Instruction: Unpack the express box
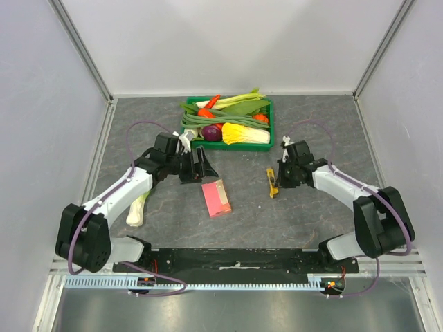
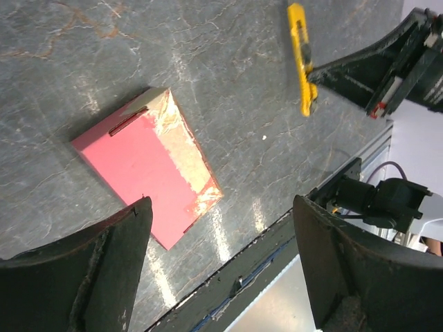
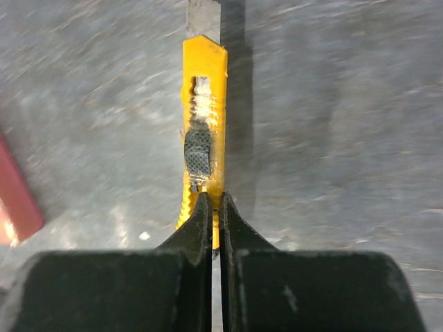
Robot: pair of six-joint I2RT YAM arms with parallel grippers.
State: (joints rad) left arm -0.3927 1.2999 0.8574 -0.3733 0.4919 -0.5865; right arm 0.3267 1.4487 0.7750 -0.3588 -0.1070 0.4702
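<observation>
— Any lettering you can read from your end?
— None. I find no legible text, label, brand or number on the express box, the yellow knife, or anything else on my screens.

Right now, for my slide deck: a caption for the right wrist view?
Right fingers clamp a yellow utility knife, blade out; pink express box at the left edge.

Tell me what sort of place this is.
Probably a robot lab test cell. White panel walls enclose a grey table, two arms are bolted at its near edge, and staged props are set out: vegetable crate, express box, yellow utility knife.
</observation>
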